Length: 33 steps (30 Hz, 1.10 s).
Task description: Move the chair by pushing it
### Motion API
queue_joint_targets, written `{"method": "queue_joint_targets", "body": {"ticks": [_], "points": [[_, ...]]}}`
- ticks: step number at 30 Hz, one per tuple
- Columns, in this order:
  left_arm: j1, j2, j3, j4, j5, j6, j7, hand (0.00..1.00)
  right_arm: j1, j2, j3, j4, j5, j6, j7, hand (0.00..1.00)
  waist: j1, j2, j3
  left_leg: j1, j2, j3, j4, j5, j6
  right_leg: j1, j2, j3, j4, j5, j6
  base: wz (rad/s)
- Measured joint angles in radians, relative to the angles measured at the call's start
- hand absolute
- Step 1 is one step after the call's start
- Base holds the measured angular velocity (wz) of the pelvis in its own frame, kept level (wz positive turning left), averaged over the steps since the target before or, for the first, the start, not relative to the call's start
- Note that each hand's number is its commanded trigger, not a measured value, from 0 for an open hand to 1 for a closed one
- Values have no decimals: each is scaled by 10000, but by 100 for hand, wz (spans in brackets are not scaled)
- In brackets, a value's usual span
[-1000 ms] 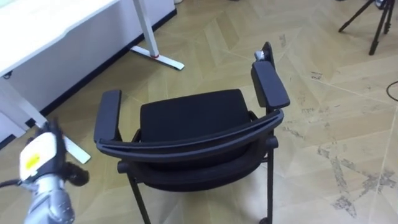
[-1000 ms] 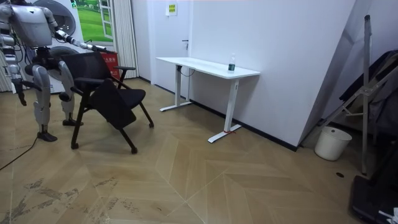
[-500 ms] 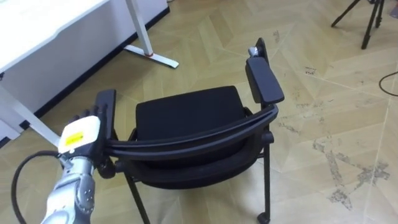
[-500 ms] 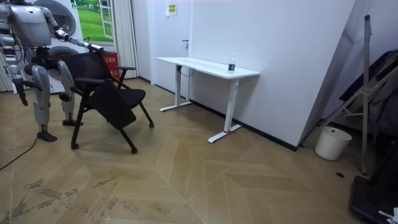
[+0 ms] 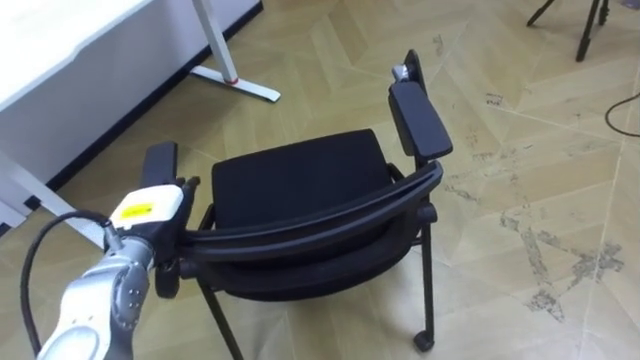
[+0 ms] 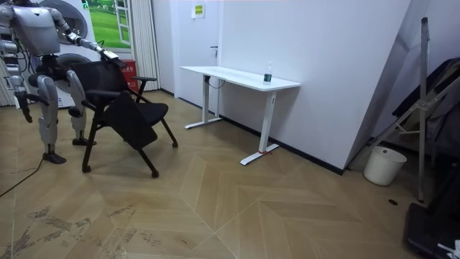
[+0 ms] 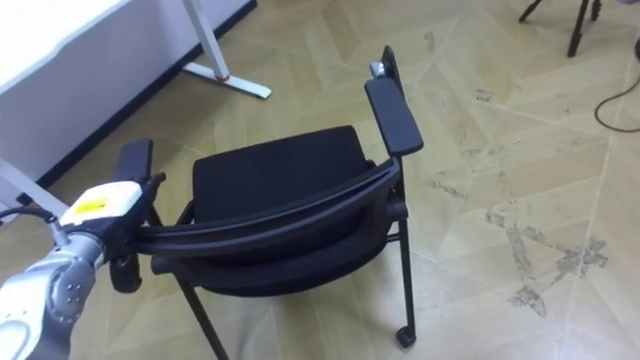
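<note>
Reaching in from the lower left, the left robot hand [image 5: 146, 209] sits against the left end of the black chair's backrest rail [image 5: 320, 213], just behind the left armrest [image 5: 158, 163]. Its back, with a yellow label, faces the camera, and what lies beyond it blends into the dark frame, so I cannot tell whether it grips the rail or only rests against it.

The chair [image 5: 295, 178] stands on the herringbone wood floor [image 5: 500, 130] directly before the robot, with its back toward the robot and its seat facing away. The right armrest [image 5: 418, 117] is untouched, and a castor [image 5: 424, 341] shows under the rear right leg.

The eye views place a white counter [image 5: 60, 45] at upper left, well apart from the chair, its foot [image 5: 245, 87] reaching out across the floor. They also catch tripod legs [image 5: 588, 25] at upper right.

The room view adds what the eye views do not. The robot stands upright behind the chair at the room view's left, with its left arm stretched forward to the top of the backrest. The right robot hand [image 6: 24, 113] hangs at its side, too small to tell how it is held. A small bottle [image 6: 268, 73] stands on the counter against the white wall, and a white bucket [image 6: 381, 165] sits on the floor far to the room view's right.
</note>
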<state>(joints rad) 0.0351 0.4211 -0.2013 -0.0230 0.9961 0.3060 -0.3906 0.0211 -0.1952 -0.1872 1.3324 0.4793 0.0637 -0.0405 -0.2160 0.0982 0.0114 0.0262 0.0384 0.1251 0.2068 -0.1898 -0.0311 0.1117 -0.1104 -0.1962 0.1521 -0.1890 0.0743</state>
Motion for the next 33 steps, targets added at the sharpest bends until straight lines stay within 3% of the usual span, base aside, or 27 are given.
{"method": "queue_joint_targets", "body": {"ticks": [6,14,15,16,26,30,33], "points": [[-108,1,-6,-384,18,78,-829,0,34,1,0,-3,44,-7,4,0,-34,26,85,8,1,3,-3,0,0,7,0,10,17,0,0,0],[-226,-13,-126,-450,243,137,-1409,0,31,2,3,-7,51,-78,25,0,-92,49,69,25,3,36,-2,0,0,-1,0,40,30,2,-3,0],[-226,-13,-126,-484,242,140,-1472,24,32,2,3,-6,50,-78,43,0,-99,48,70,24,3,38,-3,0,0,-6,0,41,31,2,-3,0],[-225,-14,-125,-587,242,157,-1625,100,31,1,1,-7,45,-78,94,0,-110,48,69,20,5,42,-2,0,0,-18,0,44,33,2,-3,0],[-223,-31,-771,-1562,173,129,-2559,100,-130,1,5,328,286,-209,228,0,-252,15,80,17,5,41,-13,0,0,-97,0,74,-9,1,-1,0],[-204,-33,-773,-1594,183,29,-2471,100,-155,7,3,472,281,-311,237,0,-226,-23,80,19,5,39,-19,0,0,-89,0,73,-4,1,-2,0],[-125,-30,-772,-1595,270,-238,-1994,100,-234,13,3,682,276,-354,311,0,-178,-152,61,17,7,34,-11,0,0,-89,8,98,9,1,-2,0]]}}
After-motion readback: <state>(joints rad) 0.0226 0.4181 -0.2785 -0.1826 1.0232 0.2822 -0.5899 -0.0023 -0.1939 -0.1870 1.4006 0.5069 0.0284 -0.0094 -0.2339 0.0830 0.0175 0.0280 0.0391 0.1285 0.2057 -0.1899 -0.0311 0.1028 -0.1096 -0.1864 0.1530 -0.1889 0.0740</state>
